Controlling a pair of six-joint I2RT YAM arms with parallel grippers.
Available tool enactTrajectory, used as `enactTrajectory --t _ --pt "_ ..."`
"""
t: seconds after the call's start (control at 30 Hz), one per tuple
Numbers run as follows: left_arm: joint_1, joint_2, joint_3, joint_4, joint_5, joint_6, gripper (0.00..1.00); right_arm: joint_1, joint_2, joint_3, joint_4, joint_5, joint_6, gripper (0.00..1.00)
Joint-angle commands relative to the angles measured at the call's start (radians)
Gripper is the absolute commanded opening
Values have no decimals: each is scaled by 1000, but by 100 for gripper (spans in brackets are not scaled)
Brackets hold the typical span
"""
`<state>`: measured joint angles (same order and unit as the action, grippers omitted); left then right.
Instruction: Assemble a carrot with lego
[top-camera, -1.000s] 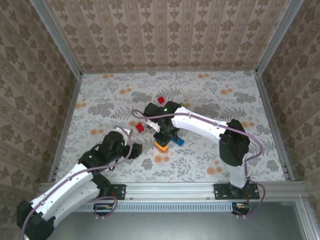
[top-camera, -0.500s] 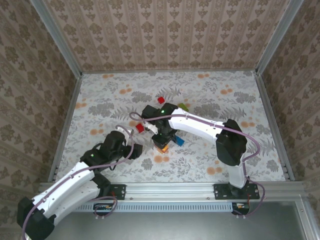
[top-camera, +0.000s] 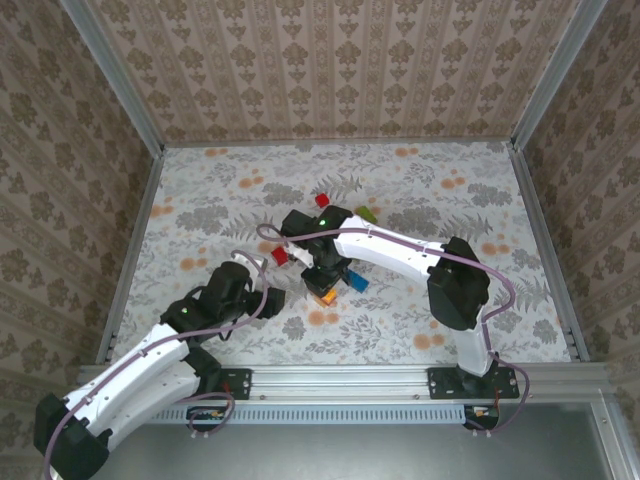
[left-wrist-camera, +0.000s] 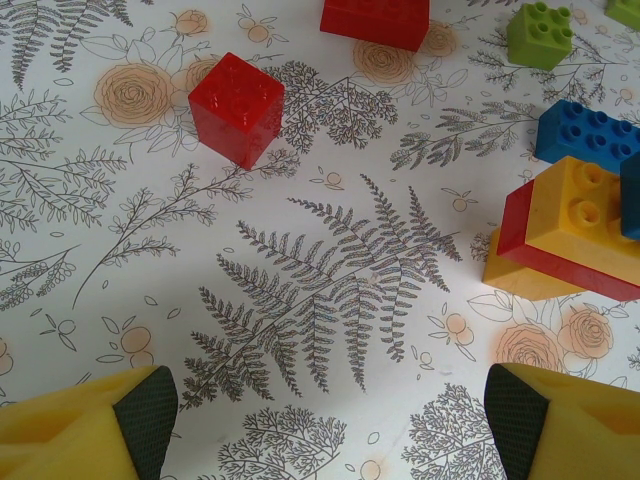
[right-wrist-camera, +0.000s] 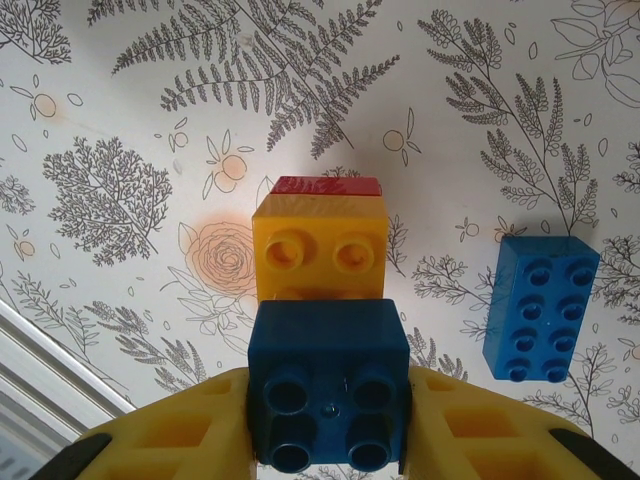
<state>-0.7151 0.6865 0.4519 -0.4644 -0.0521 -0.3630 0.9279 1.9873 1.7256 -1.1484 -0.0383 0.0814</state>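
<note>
Gripper on right (right-wrist-camera: 330, 432) clamps blue brick (right-wrist-camera: 328, 385) — just above yellow-red stack (right-wrist-camera: 320, 245).

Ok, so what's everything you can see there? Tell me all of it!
table: one, white with flower print.
stack: one, yellow over red over yellow, mid-table.
square red brick: one, red, on the table left of the stack.
far red brick: one, red, farther back.
long blue brick: one, blue, flat beside the stack.
green bricks: two, green, at the back, past the long blue brick.
square blue brick: one, dark blue, in the right pincer, over the stack.
left pincer: one, yellow fingers, open, over bare table.
right pincer: one, yellow fingers, shut on the square blue brick.
</note>
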Motion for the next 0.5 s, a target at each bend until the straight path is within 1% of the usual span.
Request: enactTrajectory --t 0.0,0.47 --pt "-9 1 -10 7 8 -6 84 9 35 16 -21 -10 6 35" --pt "-8 8 -9 10 8 -4 84 22 46 -15 -16 13 15 35"
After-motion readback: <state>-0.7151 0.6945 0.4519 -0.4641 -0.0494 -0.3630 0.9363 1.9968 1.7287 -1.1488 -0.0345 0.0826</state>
